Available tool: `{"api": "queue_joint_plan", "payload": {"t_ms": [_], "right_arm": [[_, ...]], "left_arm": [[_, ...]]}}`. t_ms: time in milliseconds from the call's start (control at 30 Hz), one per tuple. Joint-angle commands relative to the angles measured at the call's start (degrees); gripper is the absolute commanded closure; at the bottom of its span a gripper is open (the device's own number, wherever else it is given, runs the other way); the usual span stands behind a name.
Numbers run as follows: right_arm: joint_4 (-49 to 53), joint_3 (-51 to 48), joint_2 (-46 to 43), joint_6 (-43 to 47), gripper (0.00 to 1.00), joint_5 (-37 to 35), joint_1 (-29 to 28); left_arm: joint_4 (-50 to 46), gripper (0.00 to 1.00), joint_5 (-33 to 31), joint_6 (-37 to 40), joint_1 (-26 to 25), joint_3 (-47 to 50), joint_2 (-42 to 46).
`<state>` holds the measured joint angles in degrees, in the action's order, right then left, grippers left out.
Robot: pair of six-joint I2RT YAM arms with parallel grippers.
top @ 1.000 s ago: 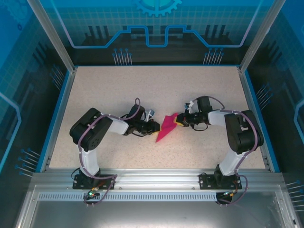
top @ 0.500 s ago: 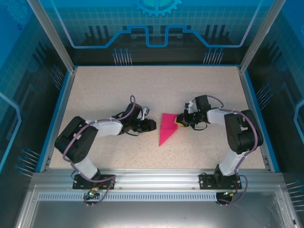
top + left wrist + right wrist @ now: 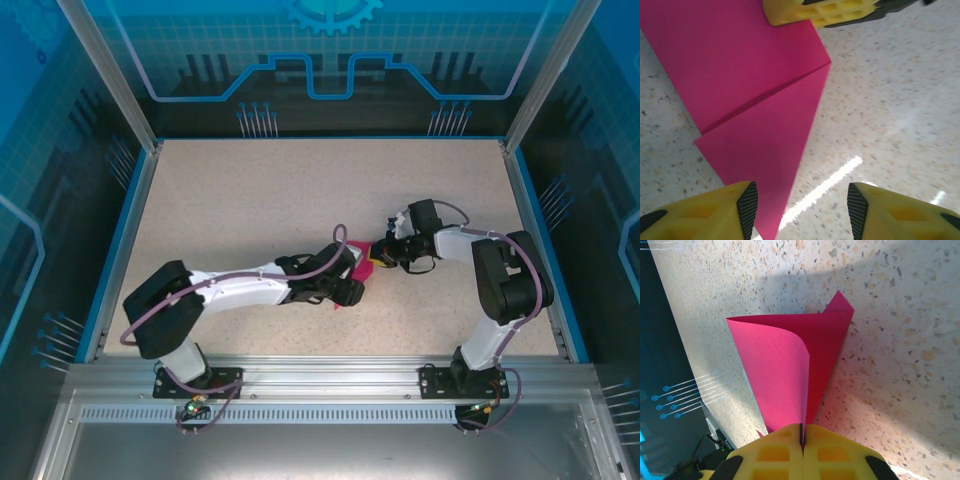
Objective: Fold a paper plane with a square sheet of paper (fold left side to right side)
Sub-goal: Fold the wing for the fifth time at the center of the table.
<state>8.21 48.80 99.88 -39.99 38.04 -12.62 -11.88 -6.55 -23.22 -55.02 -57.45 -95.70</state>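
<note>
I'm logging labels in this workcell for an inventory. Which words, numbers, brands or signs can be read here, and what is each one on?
None: no word, number or brand can be read in any view.
The folded magenta-pink sheet of paper is plain and unmarked.
The blue back panel carries a gear symbol and circuit-like line art, without letters.
The speckled beige table bears no marking.
</note>
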Motion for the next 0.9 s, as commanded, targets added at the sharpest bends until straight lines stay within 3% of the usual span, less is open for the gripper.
{"api": "queue_joint_plan", "payload": {"t_ms": [0,500,867], "right_arm": [[2.0,1.25,-0.27,0.81,0.98,0.03,-1.0],[2.16,1.25,-0.13,0.7,0.98,0.19,-1.14],[2.42,1.25,0.36,0.74,0.98,0.36,-1.26]], "left_arm": [[-6.09,0.44,-7.88,3.48,-2.19,-4.86,-4.15],[-15.87,0.42,-25.35,4.47,-8.21,-14.66,-14.89],[-18.62,0.51,-27.57,4.13,-8.75,-16.77,-18.16]]}}
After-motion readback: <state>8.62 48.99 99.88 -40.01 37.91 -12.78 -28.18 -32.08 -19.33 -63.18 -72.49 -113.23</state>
